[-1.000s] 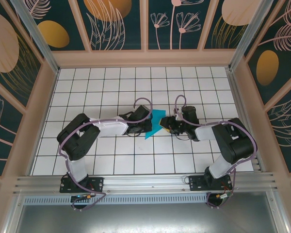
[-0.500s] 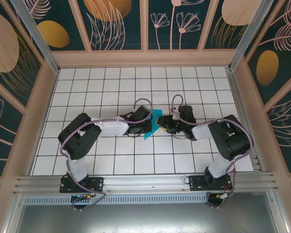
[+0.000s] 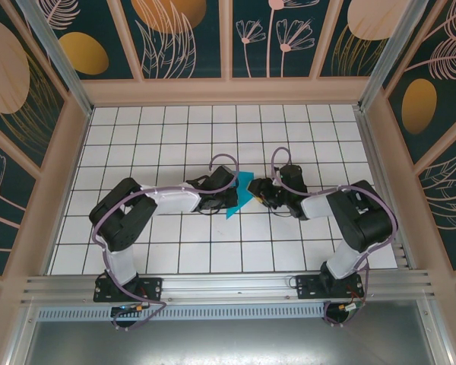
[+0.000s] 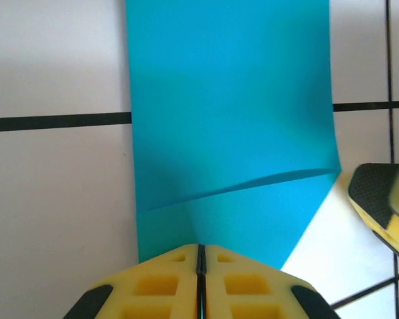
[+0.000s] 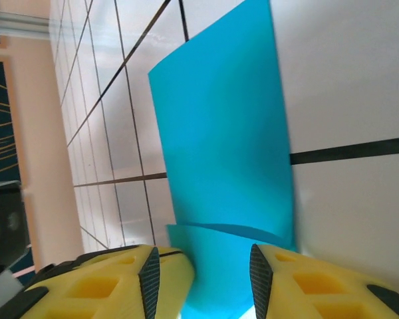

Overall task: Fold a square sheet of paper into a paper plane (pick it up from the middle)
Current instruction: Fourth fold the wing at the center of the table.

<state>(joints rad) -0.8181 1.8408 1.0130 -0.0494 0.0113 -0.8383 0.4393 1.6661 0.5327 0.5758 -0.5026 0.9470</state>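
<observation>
Right now the left gripper (image 3: 231, 196) (image 4: 201, 256) is pinching the near edge of the sheet of paper (image 3: 242, 194) (image 4: 233, 133) (image 5: 226, 166). In the left wrist view its yellow fingers are pressing flat together with the teal-blue paper running in between them. The right gripper (image 3: 257, 195) (image 5: 203, 266) is standing spread. In the right wrist view its two yellow fingers are sitting apart with the paper's end showing in the gap, and whether either pad is touching the paper cannot be told. One black-tipped yellow finger (image 4: 384, 206) of the right gripper is also showing in the left wrist view, just beside the paper's lower right corner, over bare tile.

The paper is lying near the middle of the table (image 3: 137, 137), between the two grippers. It is looking like a narrow strip with one layer lapping over another along a slanted edge, and its far part is curving up a little off the surface.

The table is showing a white top ruled with dark lines into square tiles. Light wooden frames are enclosing it, carrying dark teal wall panels (image 3: 182, 38) printed with peach and orange leaves and flowers. A ribbed metal rail (image 3: 228, 285) is running along the near edge, where both arm bases are sitting, and purple cables (image 3: 222, 158) are looping over the arms.
</observation>
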